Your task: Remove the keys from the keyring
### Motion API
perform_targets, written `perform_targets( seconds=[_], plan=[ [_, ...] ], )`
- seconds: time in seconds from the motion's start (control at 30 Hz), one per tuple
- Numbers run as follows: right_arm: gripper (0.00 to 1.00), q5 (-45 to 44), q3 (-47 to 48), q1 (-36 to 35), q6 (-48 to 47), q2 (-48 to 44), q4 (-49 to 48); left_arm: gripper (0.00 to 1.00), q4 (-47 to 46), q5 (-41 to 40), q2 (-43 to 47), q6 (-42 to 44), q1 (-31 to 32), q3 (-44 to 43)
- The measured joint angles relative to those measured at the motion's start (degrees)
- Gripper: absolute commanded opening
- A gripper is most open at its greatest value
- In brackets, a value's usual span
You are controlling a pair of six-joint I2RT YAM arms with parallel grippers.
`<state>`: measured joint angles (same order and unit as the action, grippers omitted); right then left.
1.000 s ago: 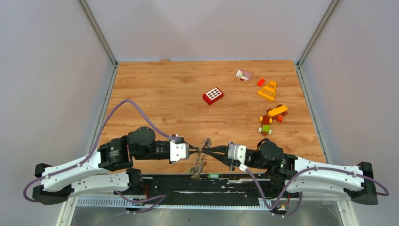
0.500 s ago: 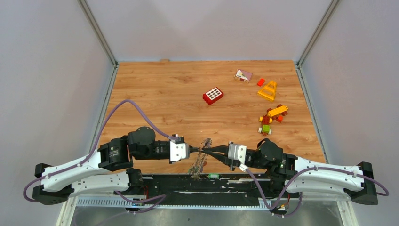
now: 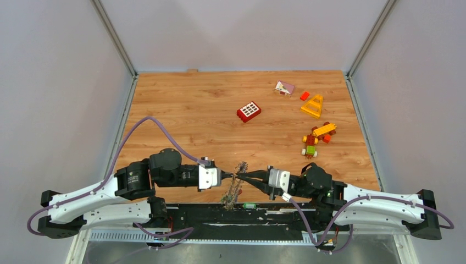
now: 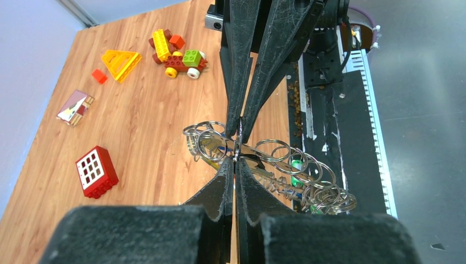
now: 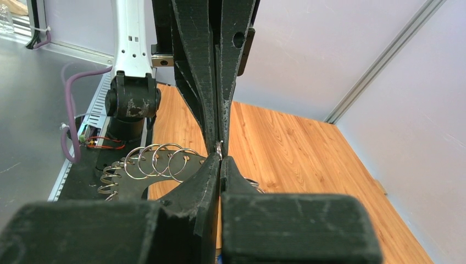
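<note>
The left gripper [image 4: 235, 165] and right gripper [image 4: 240, 125] are meeting tip to tip at the lower centre of the overhead frame. Both are pinching the keyring [image 3: 233, 192] from opposite sides. I cannot tell which ring or key each is gripping. The keys [image 4: 272, 184] are hanging towards the lower right of the left wrist frame. To do this step well, one claw should be anchoring the ring while the other is sliding a single key slowly along the coil, without twisting.
</note>
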<state>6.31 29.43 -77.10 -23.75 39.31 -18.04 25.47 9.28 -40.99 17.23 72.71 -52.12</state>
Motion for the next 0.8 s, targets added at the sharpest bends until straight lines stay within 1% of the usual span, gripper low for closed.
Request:
perform_targets(
  seconds=[0.27,0.8],
  plan=[
    [0.00,-0.1,-0.6,-0.1,-0.3,0.0,-1.7,0.03,0.0,-0.2,0.0,0.0,0.0,0.0],
    [0.00,-1.8,-4.3,-0.8,-0.4,0.7,-10.2,0.03,-0.5,-0.2,-0.1,-0.2,0.0,0.4]
  ],
)
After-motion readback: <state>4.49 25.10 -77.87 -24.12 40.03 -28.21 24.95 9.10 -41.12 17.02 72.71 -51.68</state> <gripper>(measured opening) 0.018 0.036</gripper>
